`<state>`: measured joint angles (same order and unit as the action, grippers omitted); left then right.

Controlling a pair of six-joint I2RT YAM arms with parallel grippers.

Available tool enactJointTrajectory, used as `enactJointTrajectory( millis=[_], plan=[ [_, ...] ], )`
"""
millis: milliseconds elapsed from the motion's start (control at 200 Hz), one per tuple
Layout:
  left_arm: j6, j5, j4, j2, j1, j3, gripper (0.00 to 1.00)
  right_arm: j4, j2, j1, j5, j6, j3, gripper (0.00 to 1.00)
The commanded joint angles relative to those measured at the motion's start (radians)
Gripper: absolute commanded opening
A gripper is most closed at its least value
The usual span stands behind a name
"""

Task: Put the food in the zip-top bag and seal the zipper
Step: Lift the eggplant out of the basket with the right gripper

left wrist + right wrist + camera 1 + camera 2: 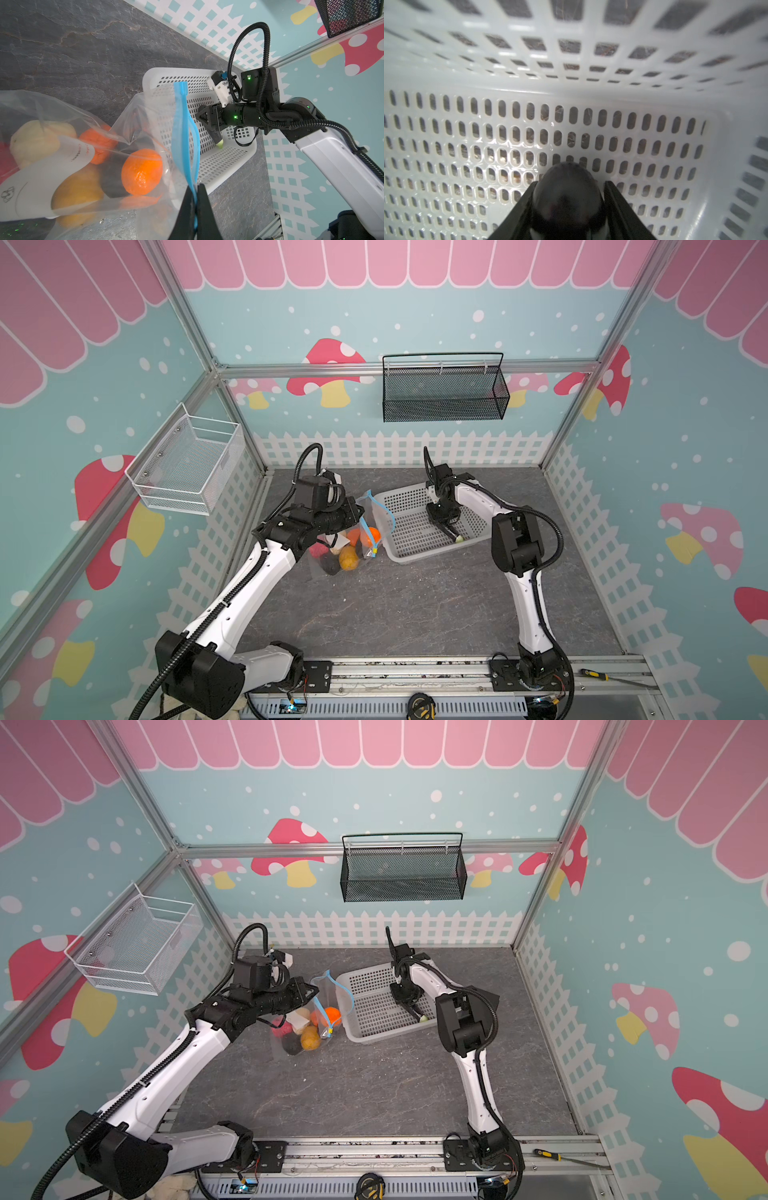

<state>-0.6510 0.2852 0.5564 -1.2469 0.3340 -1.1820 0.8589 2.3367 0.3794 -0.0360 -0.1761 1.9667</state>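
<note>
The clear zip-top bag [328, 556] [291, 1040] lies left of the white perforated basket [415, 558] [187, 71]. Its mouth stands partly open. In it are food pieces: two oranges [142, 171], a yellow-orange one [76, 191], a cream one [35, 139] and a black lump [112, 182]. My left gripper [196, 199] [360, 512] is shut on the blue zipper [182, 135], holding that edge up. A yellow tab [375, 549] sits at its lower end. Inside the basket, my right gripper [571, 183] [446, 526] is part open round the long dark green-tipped piece [569, 203] [217, 138] [417, 1014].
A black mesh basket [444, 393] hangs on the back wall and a white wire basket [187, 464] on the left wall. A screwdriver [594, 674] and a tape measure [419, 705] lie by the front rail. Grey tabletop [415, 605] spreads in front of the bag.
</note>
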Motion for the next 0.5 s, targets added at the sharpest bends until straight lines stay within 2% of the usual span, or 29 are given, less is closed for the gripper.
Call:
enactJointTrajectory(
  millis=[0, 495],
  plan=[
    [-0.006, 0.006, -0.017, 0.02, -0.008, 0.013, 0.0, 0.005, -0.015, -0.006, -0.028, -0.02, 0.015, 0.49],
    [-0.01, 0.004, -0.022, 0.024, -0.008, 0.021, 0.0, -0.068, -0.082, -0.015, -0.073, -0.052, 0.005, 0.46]
  ],
)
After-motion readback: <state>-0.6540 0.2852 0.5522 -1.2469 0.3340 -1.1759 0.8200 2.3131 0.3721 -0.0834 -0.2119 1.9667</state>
